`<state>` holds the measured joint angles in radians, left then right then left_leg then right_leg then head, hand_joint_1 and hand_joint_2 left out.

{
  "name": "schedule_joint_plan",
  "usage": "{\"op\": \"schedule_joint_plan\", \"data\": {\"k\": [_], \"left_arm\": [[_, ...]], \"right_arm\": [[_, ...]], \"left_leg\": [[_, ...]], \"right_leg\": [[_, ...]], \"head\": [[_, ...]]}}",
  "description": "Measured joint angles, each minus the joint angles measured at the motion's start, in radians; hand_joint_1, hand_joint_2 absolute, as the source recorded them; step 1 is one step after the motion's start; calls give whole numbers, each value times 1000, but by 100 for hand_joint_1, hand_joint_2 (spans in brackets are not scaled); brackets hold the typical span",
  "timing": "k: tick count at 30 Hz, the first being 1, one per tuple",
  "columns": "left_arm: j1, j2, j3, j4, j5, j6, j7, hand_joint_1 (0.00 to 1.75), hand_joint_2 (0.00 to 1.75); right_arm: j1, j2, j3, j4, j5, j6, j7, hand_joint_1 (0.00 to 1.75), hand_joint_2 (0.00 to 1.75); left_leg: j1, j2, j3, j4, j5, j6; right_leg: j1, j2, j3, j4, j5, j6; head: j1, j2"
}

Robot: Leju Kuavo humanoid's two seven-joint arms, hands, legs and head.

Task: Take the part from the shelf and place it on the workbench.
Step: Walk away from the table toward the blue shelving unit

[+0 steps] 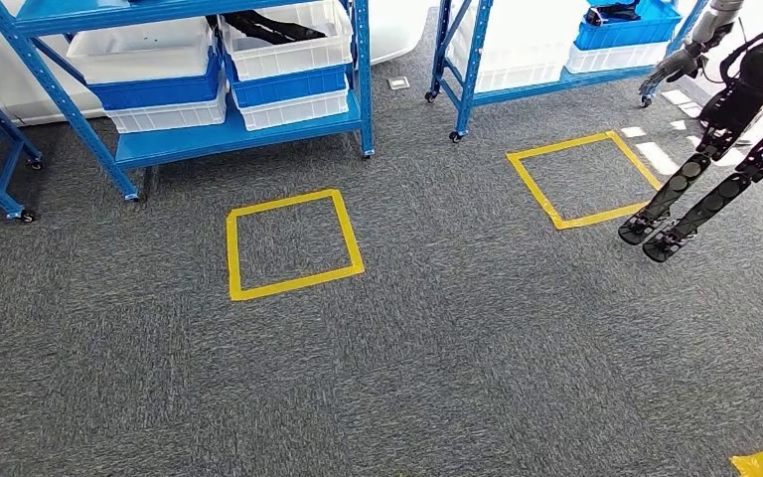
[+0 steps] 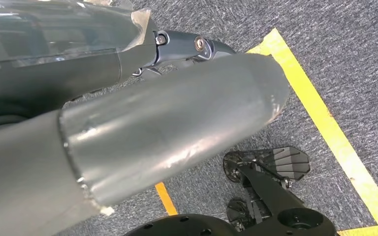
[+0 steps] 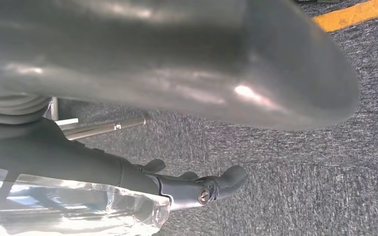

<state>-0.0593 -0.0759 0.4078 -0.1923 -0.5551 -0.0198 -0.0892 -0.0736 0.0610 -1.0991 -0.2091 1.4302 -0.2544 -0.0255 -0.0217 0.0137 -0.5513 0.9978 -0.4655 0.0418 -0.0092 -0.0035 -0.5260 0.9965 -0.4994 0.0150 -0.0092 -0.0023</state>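
Grey carpet (image 1: 457,348) ahead with two yellow tape squares (image 1: 293,243); blue shelf (image 1: 258,134) at my 11 o'clock, well apart. I judge the part (image 1: 268,25) is the dark item in the top white bin (image 1: 288,45), long axis roughly across my view; can't confirm. Left hand (image 2: 177,46) and right hand (image 3: 192,184) both hang at my sides over carpet, fingers loosely curled, holding nothing. Shelf sits left of centre, so left arm is nearer. Another robot (image 1: 725,129) at 2 o'clock. Need to walk in first.
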Motion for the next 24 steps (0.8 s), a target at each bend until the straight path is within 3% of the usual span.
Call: {"op": "schedule_joint_plan", "data": {"k": [13,17,19,21,24], "left_arm": [[0,1,0,0,-3,0,4,0,0],[0,1,0,0,-4,1,6,0,0],[0,1,0,0,-5,1,7,0,0],[-1,-1,0,0,-6,1,8,0,0],[-1,-1,0,0,-9,1,9,0,0]], "right_arm": [[0,1,4,0,6,7,0,0,0],[0,3,8,0,9,14,0,0,0],[-1,3,9,0,10,17,0,0,0],[-1,2,10,0,12,17,0,0,0],[1,2,10,0,15,17,0,0,0]], "left_leg": [[-4,0,-3,5,-1,4],[-5,-2,-8,9,-2,11],[-1,-3,-4,-4,5,20],[6,-3,2,-20,16,31],[7,-7,-4,-22,21,34]], "right_leg": [[-7,0,6,-1,2,3],[-10,0,8,-3,5,8],[-7,-1,5,1,2,12],[-4,0,-22,55,-29,8],[-6,1,-112,242,-110,0]], "head": [[-1,0],[0,0],[0,0],[2,0],[3,0]]}}
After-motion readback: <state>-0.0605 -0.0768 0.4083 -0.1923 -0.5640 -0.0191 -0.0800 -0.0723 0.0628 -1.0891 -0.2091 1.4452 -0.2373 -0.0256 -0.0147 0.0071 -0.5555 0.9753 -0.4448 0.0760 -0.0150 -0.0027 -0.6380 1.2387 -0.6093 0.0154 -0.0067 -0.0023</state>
